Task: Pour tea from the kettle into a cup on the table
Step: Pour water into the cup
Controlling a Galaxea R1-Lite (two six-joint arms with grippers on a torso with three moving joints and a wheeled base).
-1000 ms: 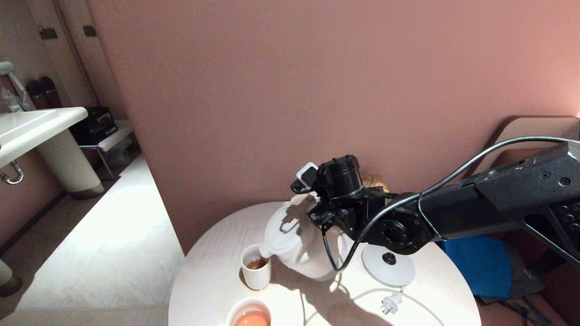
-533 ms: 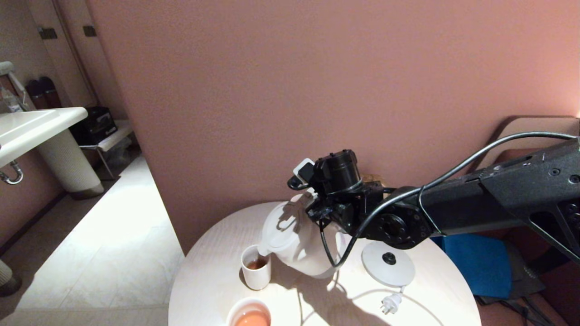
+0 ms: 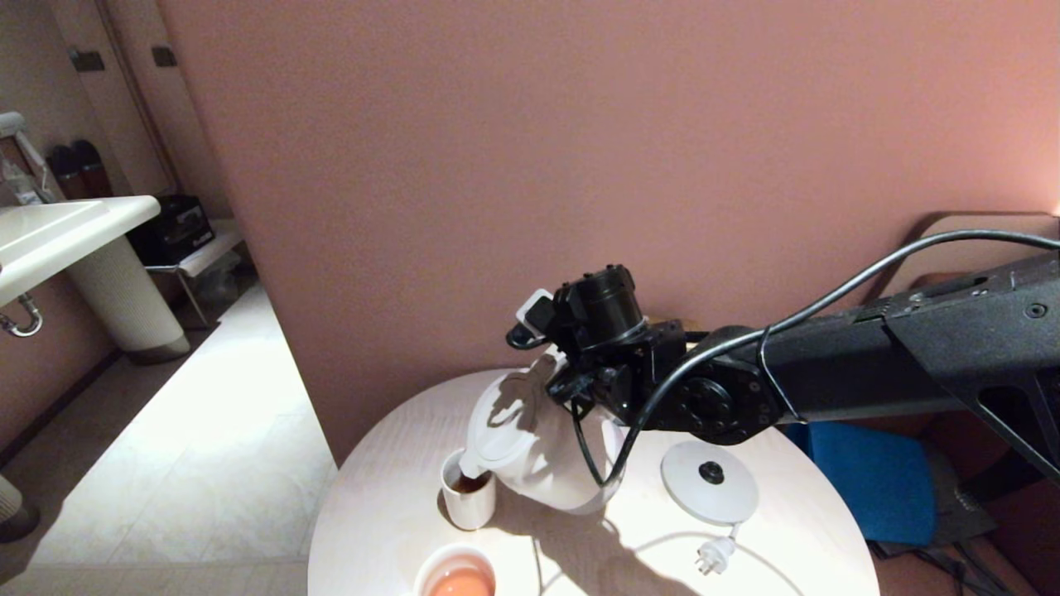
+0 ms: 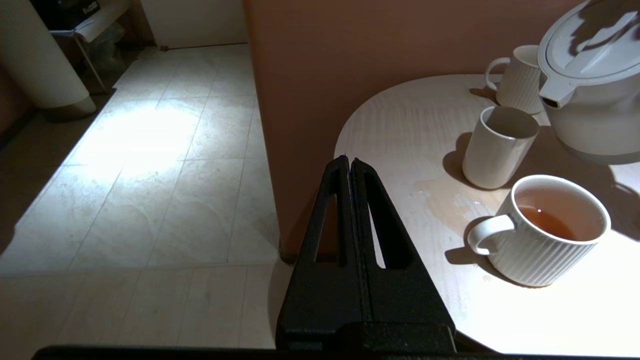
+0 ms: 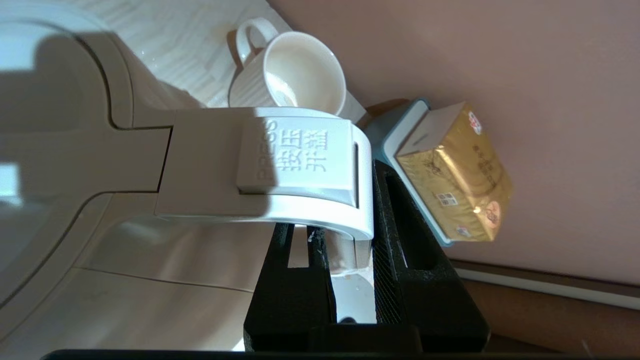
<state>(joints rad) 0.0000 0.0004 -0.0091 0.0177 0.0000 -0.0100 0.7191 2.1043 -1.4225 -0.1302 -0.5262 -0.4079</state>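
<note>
The white kettle [image 3: 530,451] hangs tilted over the round white table [image 3: 381,513]. Its spout hovers just above the plain white cup [image 3: 468,497], which holds dark tea [image 3: 470,483]. My right gripper [image 5: 345,240] is shut on the kettle's loop handle [image 5: 300,165], one finger on each side. In the left wrist view the kettle [image 4: 590,100] leans over the cup [image 4: 500,147], and no stream shows between them. My left gripper [image 4: 348,161] is shut and empty, parked off the table's edge above the floor.
A ribbed mug [image 4: 555,230] of paler orange liquid stands near the cup, beside a wet patch [image 4: 450,200]. Another handled mug [image 5: 295,75] and a gold tissue pack [image 5: 455,172] sit by the wall. The kettle's base [image 3: 710,484] and plug [image 3: 712,559] lie to the right.
My right arm has swung left and tipped the kettle further. The spout has stayed just above the cup. The left arm stayed still.
</note>
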